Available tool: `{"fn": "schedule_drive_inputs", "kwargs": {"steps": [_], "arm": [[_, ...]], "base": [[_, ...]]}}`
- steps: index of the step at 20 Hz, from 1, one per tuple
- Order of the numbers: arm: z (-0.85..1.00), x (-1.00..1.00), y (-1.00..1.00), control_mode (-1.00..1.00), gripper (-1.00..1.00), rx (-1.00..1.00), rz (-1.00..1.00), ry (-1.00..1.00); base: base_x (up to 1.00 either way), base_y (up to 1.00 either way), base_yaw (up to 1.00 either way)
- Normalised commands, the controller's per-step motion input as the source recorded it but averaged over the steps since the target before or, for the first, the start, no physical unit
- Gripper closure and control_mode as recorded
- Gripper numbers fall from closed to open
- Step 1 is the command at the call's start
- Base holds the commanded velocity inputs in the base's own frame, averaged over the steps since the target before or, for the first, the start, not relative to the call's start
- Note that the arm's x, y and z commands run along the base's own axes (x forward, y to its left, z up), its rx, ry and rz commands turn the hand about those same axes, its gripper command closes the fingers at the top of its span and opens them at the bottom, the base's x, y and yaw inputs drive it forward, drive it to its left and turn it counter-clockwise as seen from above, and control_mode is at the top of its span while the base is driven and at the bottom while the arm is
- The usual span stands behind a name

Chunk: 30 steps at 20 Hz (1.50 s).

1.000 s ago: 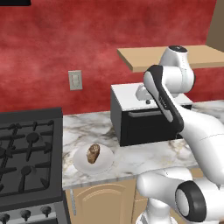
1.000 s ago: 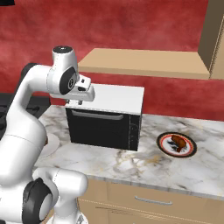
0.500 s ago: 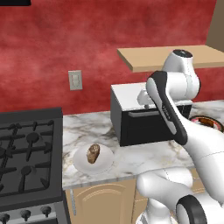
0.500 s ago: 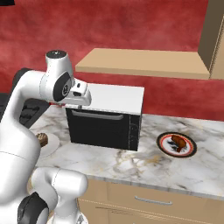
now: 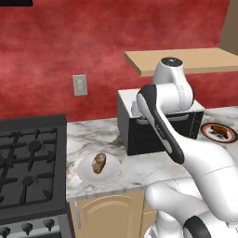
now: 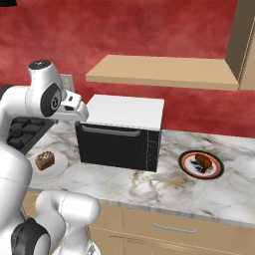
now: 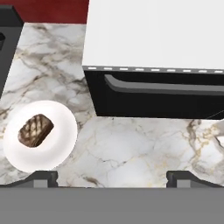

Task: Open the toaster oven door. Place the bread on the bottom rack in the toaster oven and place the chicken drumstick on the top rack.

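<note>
The toaster oven (image 6: 124,110) is a black box with a white top on the marble counter. Its door (image 6: 117,147) with the bar handle (image 7: 166,87) stands about upright; I cannot tell whether it is ajar. My gripper (image 7: 113,178) is open and holds nothing. It hovers above the counter in front of the oven's left end, with the hand (image 6: 74,107) beside the door's upper left corner. The bread (image 7: 35,130) lies on a white plate (image 7: 57,148) left of the oven. The chicken drumstick (image 6: 201,162) lies on a patterned plate (image 6: 187,167) to the right.
A black gas stove (image 5: 28,158) fills the counter's left end. A wooden shelf (image 6: 159,72) hangs above the oven. A wall outlet (image 5: 80,85) sits on the red wall. Bare marble (image 7: 140,148) lies in front of the oven.
The gripper's jaws have spread wide apart. The hand has drifted left from the handle's middle toward the oven's left corner. Bread and drumstick have not moved.
</note>
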Motion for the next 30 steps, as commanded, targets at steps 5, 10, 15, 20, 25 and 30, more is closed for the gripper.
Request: {"fn": "schedule_drive_inputs", "kwargs": {"steps": [5,10,15,20,25,30], "arm": [[0.0,0.0,0.0,-1.0,-1.0,0.0,0.0,0.0],[0.0,0.0,0.0,-1.0,-1.0,0.0,0.0,0.0],[0.0,0.0,0.0,-1.0,-1.0,0.0,0.0,0.0],[0.0,0.0,0.0,1.0,-1.0,0.0,0.0,0.0],[0.0,0.0,0.0,1.0,-1.0,0.0,0.0,0.0],[0.0,0.0,0.0,1.0,-1.0,0.0,0.0,0.0]], "base": [[0.0,0.0,0.0],[0.0,0.0,0.0],[0.0,0.0,0.0],[0.0,0.0,0.0],[0.0,0.0,0.0],[0.0,0.0,0.0]]}}
